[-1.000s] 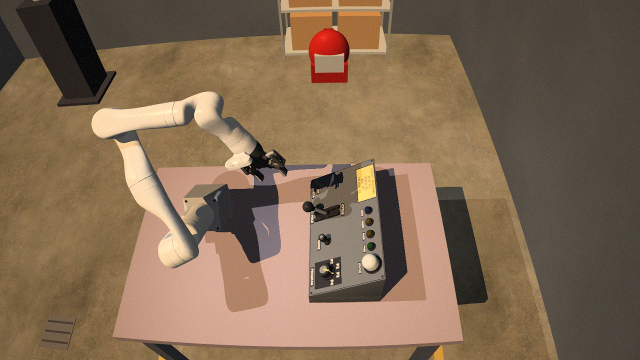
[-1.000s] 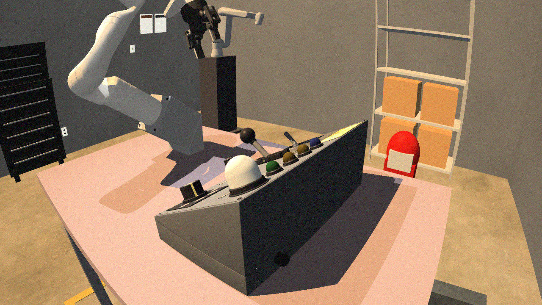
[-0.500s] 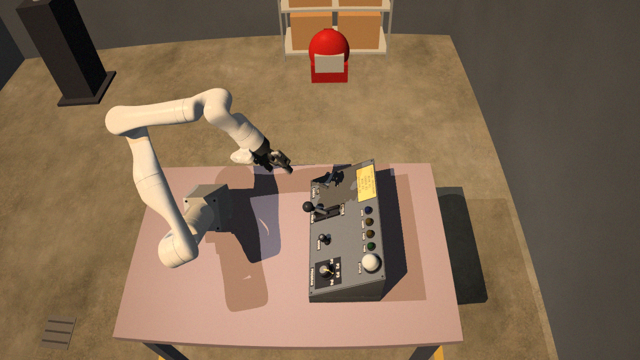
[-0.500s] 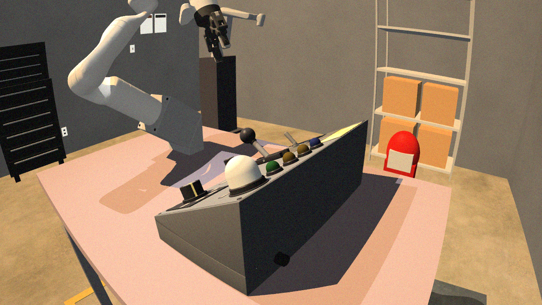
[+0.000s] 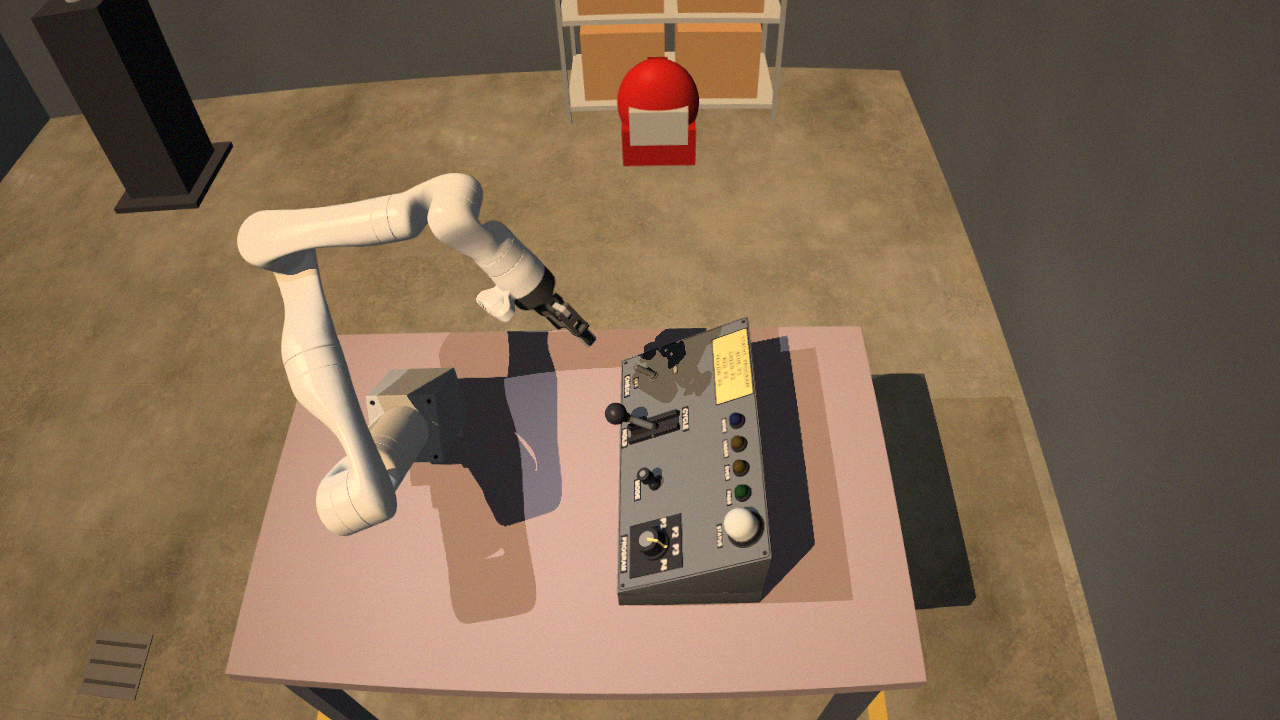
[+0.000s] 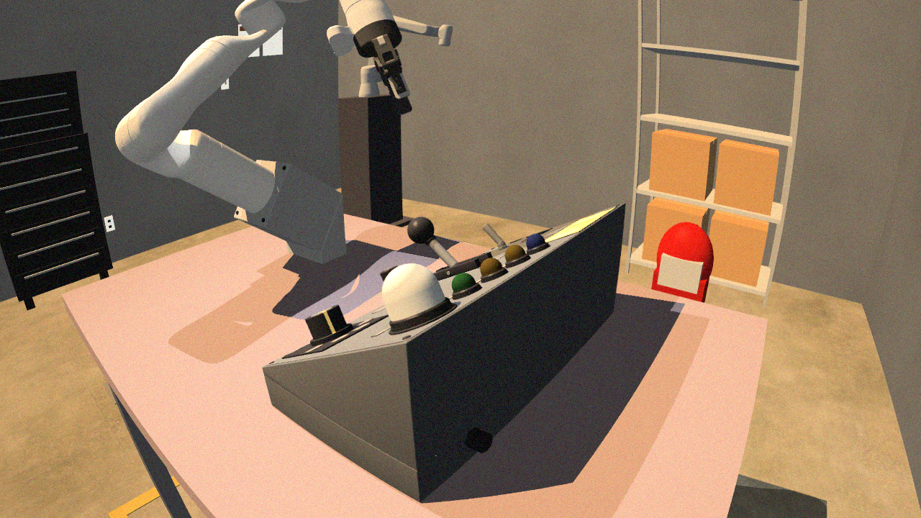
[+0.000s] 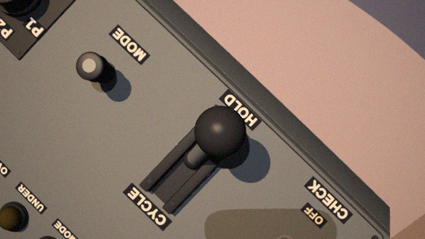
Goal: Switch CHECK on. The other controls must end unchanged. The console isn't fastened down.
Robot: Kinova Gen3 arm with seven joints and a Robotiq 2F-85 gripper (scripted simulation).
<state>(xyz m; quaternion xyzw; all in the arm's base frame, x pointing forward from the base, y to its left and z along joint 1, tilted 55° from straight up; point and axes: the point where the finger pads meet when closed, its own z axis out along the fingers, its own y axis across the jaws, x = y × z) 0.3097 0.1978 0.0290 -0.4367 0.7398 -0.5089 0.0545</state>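
The grey console (image 5: 693, 465) lies on the right half of the pink table. Its CHECK toggle (image 5: 646, 369) is a small metal lever at the far left corner of the panel; it also shows in the exterior view (image 6: 493, 235). In the wrist view only the CHECK label (image 7: 327, 199) and the OFF mark (image 7: 313, 215) show; the toggle itself is out of frame. My gripper (image 5: 577, 326) (image 6: 398, 90) is open and empty, high above the table, just left of the console's far end. Its shadow falls on the panel near CHECK.
The panel also carries a black ball lever (image 7: 220, 131) at HOLD, a MODE toggle (image 7: 90, 66), a PROGRAM knob (image 5: 646, 541), a row of coloured buttons (image 5: 739, 456) and a white dome (image 5: 742, 526). The arm's base (image 5: 420, 416) stands left of the console.
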